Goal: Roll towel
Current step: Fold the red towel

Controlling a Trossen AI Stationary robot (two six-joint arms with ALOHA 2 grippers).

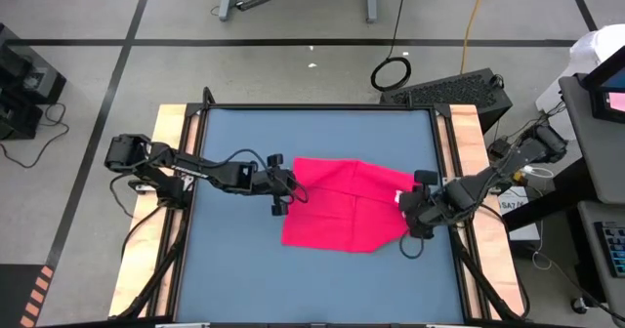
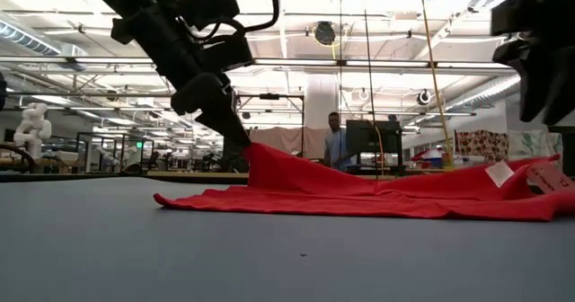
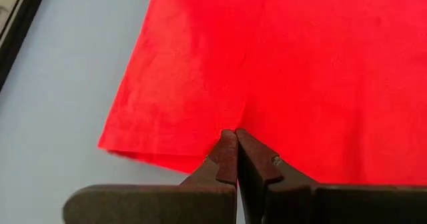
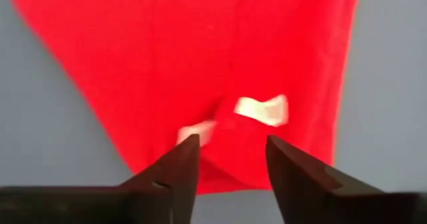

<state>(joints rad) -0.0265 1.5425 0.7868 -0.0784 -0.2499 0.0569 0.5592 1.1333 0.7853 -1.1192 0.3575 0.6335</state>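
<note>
The left tool (image 2: pixel 235 129) pinches the towel (image 2: pixel 377 192) into a raised peak on the table (image 2: pixel 269 257).
</note>
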